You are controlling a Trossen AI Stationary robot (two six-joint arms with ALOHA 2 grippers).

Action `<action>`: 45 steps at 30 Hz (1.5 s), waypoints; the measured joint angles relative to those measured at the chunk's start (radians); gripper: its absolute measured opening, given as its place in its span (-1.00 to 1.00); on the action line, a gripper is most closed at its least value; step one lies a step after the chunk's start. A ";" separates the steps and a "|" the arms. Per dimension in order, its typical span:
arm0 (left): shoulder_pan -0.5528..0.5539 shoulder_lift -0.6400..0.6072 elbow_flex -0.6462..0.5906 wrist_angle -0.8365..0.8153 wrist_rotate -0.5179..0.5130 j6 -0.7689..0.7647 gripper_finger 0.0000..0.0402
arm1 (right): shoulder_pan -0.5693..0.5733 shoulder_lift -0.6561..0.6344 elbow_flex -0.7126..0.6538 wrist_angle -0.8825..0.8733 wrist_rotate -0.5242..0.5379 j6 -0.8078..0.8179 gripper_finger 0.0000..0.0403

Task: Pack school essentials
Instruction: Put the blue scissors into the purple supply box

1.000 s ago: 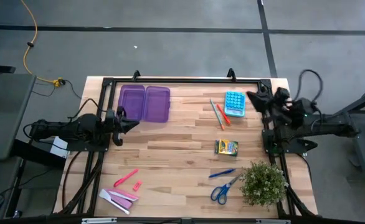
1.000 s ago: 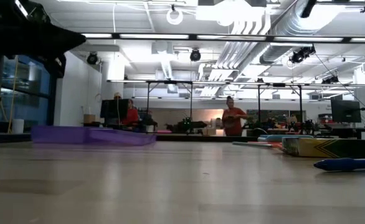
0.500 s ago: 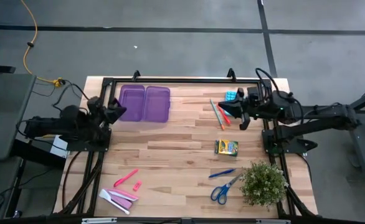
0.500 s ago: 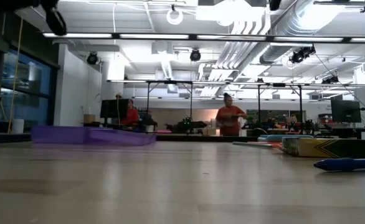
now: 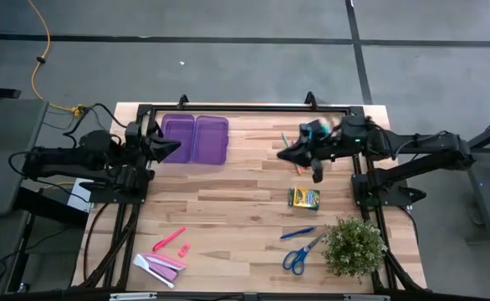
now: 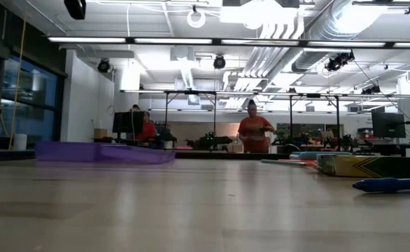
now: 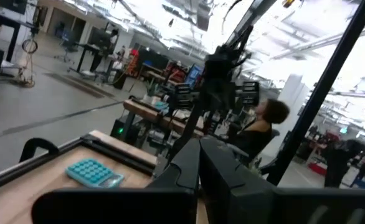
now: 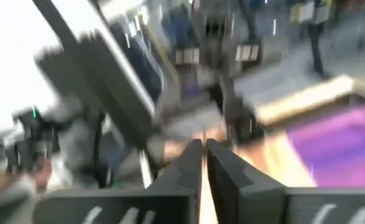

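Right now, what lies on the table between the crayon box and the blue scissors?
In the high view, only the blue pen lies between the crayon box and the blue scissors; the rest is bare wood.

Bright ceiling strips; right wrist view motion-blurred

Robotics lab: exposed silver ceiling ducts [image 6: 310, 28] are running above black-framed workbenches [image 6: 212, 119]; a person in red [image 6: 252, 133] is standing beneath.
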 joint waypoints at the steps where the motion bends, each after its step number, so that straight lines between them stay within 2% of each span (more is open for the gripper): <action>1: 0.000 0.005 0.000 -0.002 0.000 -0.002 -1.00 | 0.014 0.031 0.055 -0.106 -0.001 -0.021 -0.82; 7: 0.000 0.023 0.000 -0.001 0.000 -0.017 -1.00 | 0.116 0.223 0.325 -0.641 -0.041 -0.072 -0.39; 9: 0.000 0.023 0.000 -0.004 0.000 -0.017 -1.00 | 0.151 0.283 0.370 -0.753 -0.072 -0.092 -0.26; 12: 0.000 0.022 0.000 -0.004 0.000 -0.017 -1.00 | 0.208 0.354 0.381 -0.825 -0.094 -0.140 -0.12; 20: 0.000 0.022 0.000 -0.004 -0.001 -0.018 -1.00 | 0.365 0.516 0.310 -0.836 -0.111 -0.278 -0.04; 29: 0.001 0.022 0.000 -0.004 -0.001 -0.017 -1.00 | 0.495 0.731 0.310 -0.755 -0.099 -0.292 -0.13; 37: 0.001 0.022 0.000 -0.004 -0.002 -0.017 -1.00 | 0.530 0.864 0.310 -0.701 -0.057 -0.315 -0.23; 45: 0.001 0.022 0.000 -0.004 -0.002 -0.018 -1.00 | 0.530 0.923 0.310 -0.660 -0.058 -0.310 -0.25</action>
